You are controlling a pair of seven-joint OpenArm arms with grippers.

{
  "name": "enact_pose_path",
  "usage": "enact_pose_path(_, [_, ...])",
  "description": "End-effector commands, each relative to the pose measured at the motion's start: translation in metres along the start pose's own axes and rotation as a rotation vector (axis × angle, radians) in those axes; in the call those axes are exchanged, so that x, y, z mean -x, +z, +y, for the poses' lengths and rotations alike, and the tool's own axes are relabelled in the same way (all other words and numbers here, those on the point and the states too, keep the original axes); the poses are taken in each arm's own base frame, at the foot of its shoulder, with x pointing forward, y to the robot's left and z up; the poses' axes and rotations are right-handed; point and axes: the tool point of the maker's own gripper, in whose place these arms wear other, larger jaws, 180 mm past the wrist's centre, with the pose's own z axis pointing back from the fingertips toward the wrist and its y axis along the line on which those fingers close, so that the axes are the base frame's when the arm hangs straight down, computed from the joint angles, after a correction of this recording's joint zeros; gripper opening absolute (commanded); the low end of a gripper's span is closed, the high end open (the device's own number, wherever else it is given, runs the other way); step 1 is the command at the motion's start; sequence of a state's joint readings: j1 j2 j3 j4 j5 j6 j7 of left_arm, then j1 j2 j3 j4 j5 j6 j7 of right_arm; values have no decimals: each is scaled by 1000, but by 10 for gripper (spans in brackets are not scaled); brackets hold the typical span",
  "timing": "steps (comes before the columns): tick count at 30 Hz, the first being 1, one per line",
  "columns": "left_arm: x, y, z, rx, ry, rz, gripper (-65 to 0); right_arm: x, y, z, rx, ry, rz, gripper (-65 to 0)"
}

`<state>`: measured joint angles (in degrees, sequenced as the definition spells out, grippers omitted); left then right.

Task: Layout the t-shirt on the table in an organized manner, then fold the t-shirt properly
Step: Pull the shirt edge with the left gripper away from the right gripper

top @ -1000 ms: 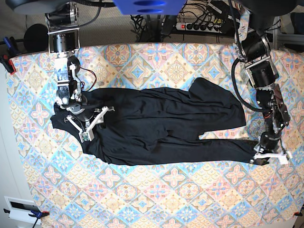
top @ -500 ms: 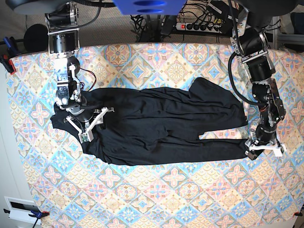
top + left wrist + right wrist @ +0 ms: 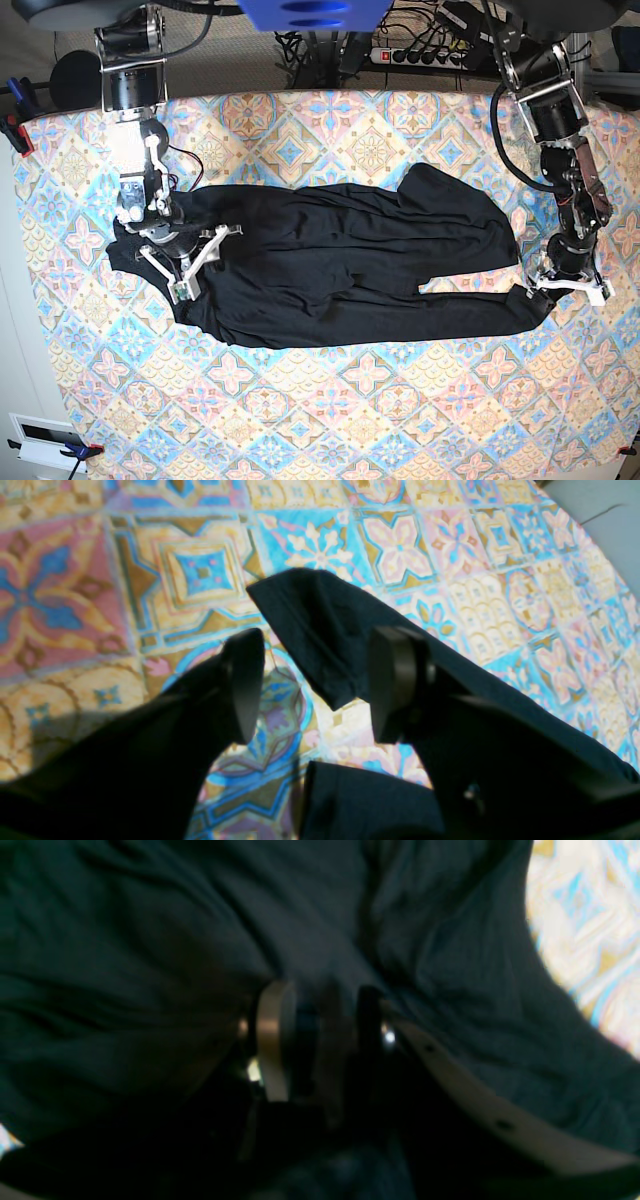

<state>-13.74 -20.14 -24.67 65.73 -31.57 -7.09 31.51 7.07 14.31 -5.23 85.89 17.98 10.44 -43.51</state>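
Surface: patterned cloth in pastel diamonds covers the table (image 3: 330,420), with cables and a power strip (image 3: 420,55) along the far edge.
T-shirt: the black t-shirt (image 3: 320,270) lies across the middle of the table, stretched sideways, bunched and creased, not yet flat.
Just changed: a second ago the left gripper (image 3: 570,288) was pinched shut on the lower hem corner; it has since let go and drawn back toward the far edge.
Left gripper now: jaws stand apart with nothing between them; the wrist view shows its black fingers (image 3: 395,680) hanging over a loose corner of the shirt, which rests on the cloth.
Right gripper: the right gripper (image 3: 185,265) sits on the opposite end of the shirt, exactly where it was a second ago. Its white fingers look partly spread from above; the wrist view is dark and blurred, so I cannot tell whether it grips fabric or only presses on it.
Meaning for the task: my guess is that one tug at the hem is finished and the left arm will grip the same edge again; laying out is only partly done and folding has not begun.
Writing: no brand, label or readable text anywhere.
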Motion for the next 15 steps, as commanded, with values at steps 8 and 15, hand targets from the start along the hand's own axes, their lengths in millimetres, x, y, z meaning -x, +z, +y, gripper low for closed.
enact_pose_path(8, [-24,6,-7,25,-24,-69,-395,-22,-13,8,-29,43,-34,-548])
enact_pose_path(15, [-17,8,-2,18,-23,-55,-400,-19,-33,-8,-29,22,-17,-534])
